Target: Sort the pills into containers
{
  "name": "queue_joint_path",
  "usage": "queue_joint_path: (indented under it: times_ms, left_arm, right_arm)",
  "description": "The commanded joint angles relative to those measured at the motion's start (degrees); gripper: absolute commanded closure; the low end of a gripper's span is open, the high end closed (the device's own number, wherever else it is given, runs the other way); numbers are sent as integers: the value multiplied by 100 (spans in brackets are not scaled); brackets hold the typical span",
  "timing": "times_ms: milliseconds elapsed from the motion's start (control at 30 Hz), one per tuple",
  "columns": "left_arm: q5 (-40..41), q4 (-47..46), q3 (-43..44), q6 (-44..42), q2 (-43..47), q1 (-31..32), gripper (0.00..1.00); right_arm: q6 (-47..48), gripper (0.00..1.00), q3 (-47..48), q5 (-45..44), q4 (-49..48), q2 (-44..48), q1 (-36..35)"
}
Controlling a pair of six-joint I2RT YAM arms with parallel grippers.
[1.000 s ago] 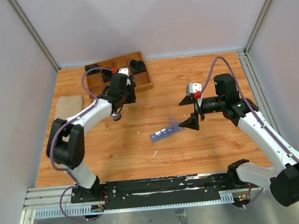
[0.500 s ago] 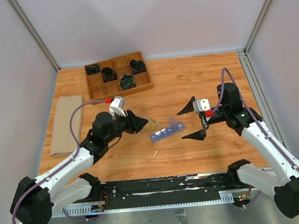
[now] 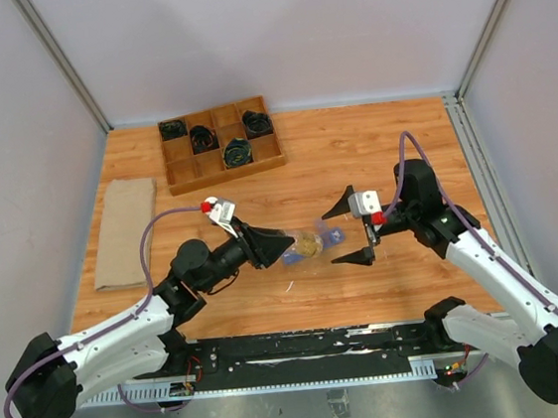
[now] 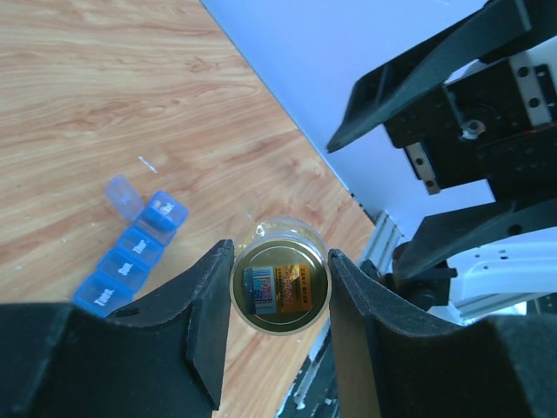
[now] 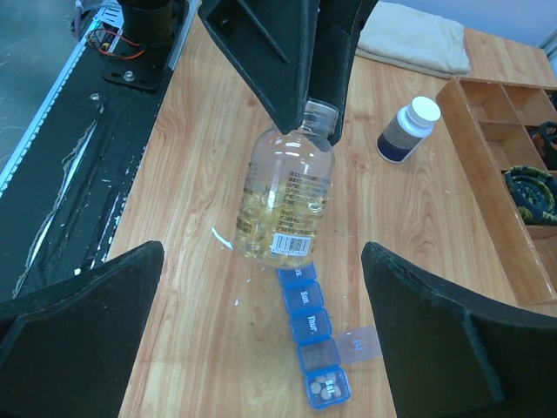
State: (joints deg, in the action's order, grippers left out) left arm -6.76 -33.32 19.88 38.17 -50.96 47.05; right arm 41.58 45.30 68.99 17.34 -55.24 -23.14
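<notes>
Bottle work, mid-task. Left hand (image 3: 288, 246) is clamped narrow on the neck end of a clear bottle (image 3: 308, 245), held in the air over the near end of the blue organizer strip (image 3: 332, 233) at mid-table. Right hand (image 3: 330, 238) is spread wide, holds nothing, and faces the bottle from the other side.

Handling, as a judgement:
- The bottle looks rigid, light and smooth-walled, so likely slick. The labelled body is the broadest place for a second grip; the neck is already taken.
- Pills (image 5: 261, 228) are loose, small and yellowish. They would shift and roll with any tilt and scatter easily on the table (image 3: 373, 149).
- The strip looks light, apt to slide if nudged. Its hinged lid (image 5: 359, 341) looks thin.

What each view gives:
- Right wrist: bottle side-on, pills pooled at the base end; pale pieces lie in the compartment beside the raised lid. Also a dark bottle (image 5: 407, 129) with a white cap, which the overhead view does not show.
- Left wrist: end-on down the bottle only. Cannot tell whether its mouth is capped.
- Overhead: both arms, the wooden tray (image 3: 255, 167) and a cloth (image 3: 127, 233), well apart from the work.
</notes>
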Motion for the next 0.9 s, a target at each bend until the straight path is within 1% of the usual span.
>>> queue_joint_path:
  times_ms: [0,133,333,600,867]
  left_arm:
    - [644,-611,-46,315,130,336,100]
    - [1061,-661,-61,528,89,540,100]
    - [1315,-685,-21,794,-63,682,100]
    - [1429,-685,119,970,-319,885,100]
    - [1543,-683,182,1220,-424,1009,100]
  right_arm:
    - [-471,1,-193,-296,-597,93,-249]
    - [-567,1,-228,-510,-725,65,-333]
    - [-667,1,-279,-653,-868,49,-443]
    - [-672,1,-305,-756,-915,-43,-581]
    - [-737,1,-355,-1087,-1059,-174,-776]
